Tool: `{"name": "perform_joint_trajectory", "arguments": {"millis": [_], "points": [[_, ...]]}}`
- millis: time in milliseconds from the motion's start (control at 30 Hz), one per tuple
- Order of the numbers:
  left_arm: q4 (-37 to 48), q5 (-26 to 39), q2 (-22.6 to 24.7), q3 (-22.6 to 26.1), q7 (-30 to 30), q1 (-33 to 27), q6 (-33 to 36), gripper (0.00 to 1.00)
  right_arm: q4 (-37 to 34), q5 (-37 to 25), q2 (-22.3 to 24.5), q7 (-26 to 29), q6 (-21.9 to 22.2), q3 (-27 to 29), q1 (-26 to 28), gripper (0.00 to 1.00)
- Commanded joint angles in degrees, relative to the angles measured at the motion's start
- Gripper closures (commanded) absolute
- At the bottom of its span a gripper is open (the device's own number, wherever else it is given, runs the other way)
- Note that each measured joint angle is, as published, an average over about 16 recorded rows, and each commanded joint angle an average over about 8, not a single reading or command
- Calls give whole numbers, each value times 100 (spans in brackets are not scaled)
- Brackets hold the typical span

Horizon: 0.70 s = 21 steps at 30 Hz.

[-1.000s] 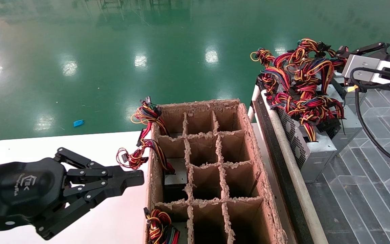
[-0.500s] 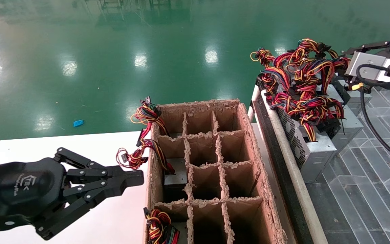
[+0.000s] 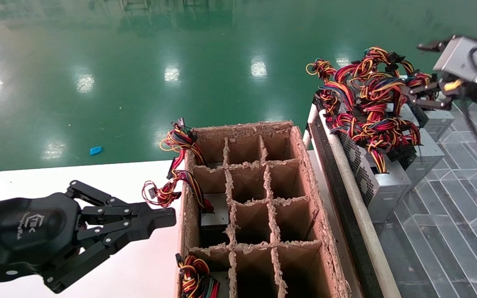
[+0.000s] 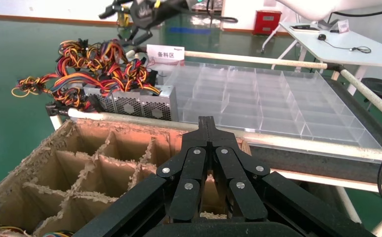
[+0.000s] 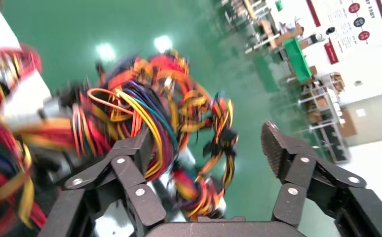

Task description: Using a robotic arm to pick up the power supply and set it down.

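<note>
The right hand point(image 3: 422, 72) hangs at the far right, above the back end of a row of grey power supplies point(image 3: 387, 186) that stand on a rack beside the bench. In the right wrist view its fingers point(image 5: 273, 143) are spread wide with nothing between them; the tangle of red, yellow, black and blue wires point(image 5: 144, 123) lies just beyond and below them, and one finger is close against a loop of wire, though whether it touches cannot be told. The silver-grey wrist block point(image 3: 460, 58) and a loose black cable point(image 3: 476, 132) trail behind the hand toward the right edge.

The power supplies sit in a line under and ahead of that hand, perforated grilles point(image 3: 356, 161) facing the cardboard divider box point(image 3: 255, 198), their wire bundles point(image 3: 371, 99) piled on top (the nearest unit is well short of the hand, closer to the robot).

The left hand point(image 3: 162, 217) is parked well above the white bench point(image 3: 139, 269), just beside the near left wall of the divider box, its black fingers point(image 4: 207, 128) pressed together and holding nothing. Inside the box, in the cell nearest that hand, another grey unit point(image 3: 215, 215) sits, with wires point(image 3: 168, 190) spilling over the wall toward the hand. More wires point(image 3: 197, 273) show in the cell below it
</note>
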Motion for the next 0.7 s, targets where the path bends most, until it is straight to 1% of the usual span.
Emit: {"name": "perform_joint_trajectory", "arguments": {"millis": [33,167,467,700], "points": [[0,0,0,0,0,0,0,100,-57,177,29,136,-190,69,84,0],[0,0,0,0,0,0,0,100,-164,484,82,134,-402,220,163,0],[0,0,0,0,0,0,0,100,-284,594,131,-19,-383,306,137,0],[0,0,0,0,0,0,0,100,-303,998,188,-72,-632,510,124,0]]}}
